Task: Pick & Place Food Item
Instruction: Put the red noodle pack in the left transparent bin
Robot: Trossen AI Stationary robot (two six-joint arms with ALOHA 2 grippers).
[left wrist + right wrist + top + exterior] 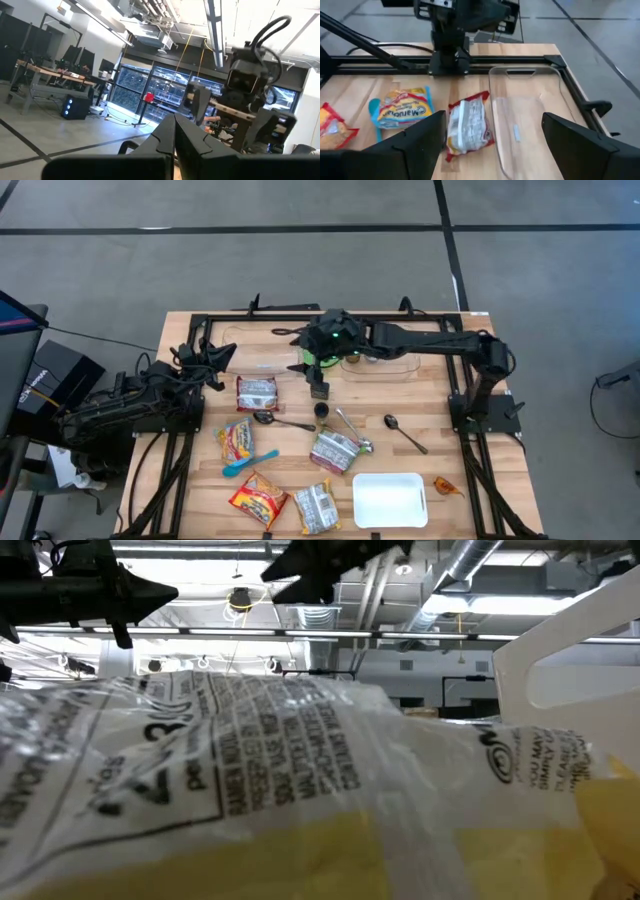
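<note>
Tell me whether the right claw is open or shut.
Open: in the right wrist view the right claw has its fingers spread wide, nothing between them.

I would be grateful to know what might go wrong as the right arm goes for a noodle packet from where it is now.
1. The open right gripper hovers near both the red-edged silver noodle packet and the clear plastic tray; coming down off-centre, a finger may land on the tray's edge.
2. The yellow and blue noodle packet lies close by; a wide approach might nudge it.
3. The packets look crinkly and flat, so a pinch could slip.
</note>
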